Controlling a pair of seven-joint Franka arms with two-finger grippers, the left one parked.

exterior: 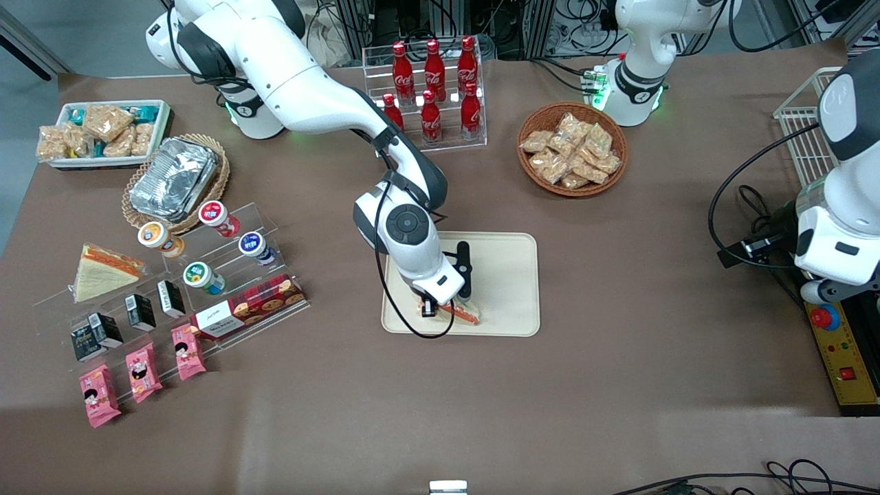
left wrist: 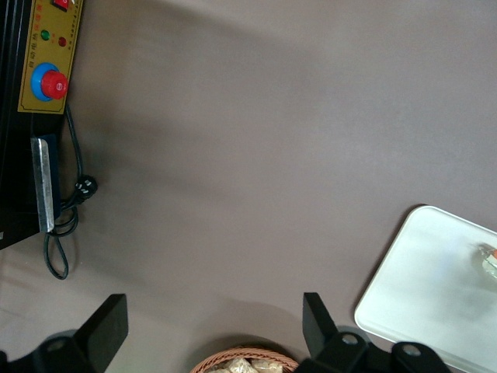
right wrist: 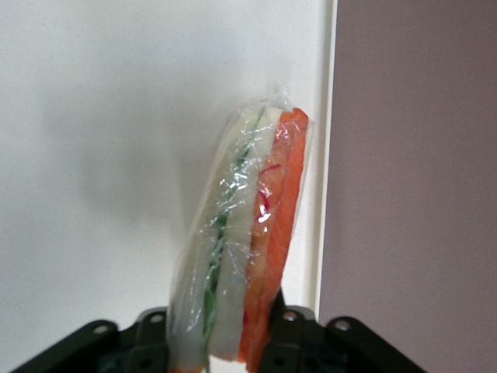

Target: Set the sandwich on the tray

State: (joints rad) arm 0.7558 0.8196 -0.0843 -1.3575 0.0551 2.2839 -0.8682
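Jaws of the right arm's gripper [exterior: 450, 307] are pinching the wrapped sandwich [right wrist: 245, 233] on both sides, holding it edge-on over the cream tray [exterior: 505, 275], near the rim closest to the front camera. Its orange and green layers are showing through the wrap. Brown worktop [exterior: 619, 385] is lying alongside the tray.

Right arm stretched low, pincer [exterior: 450, 307] clamped, fingers pointing down.
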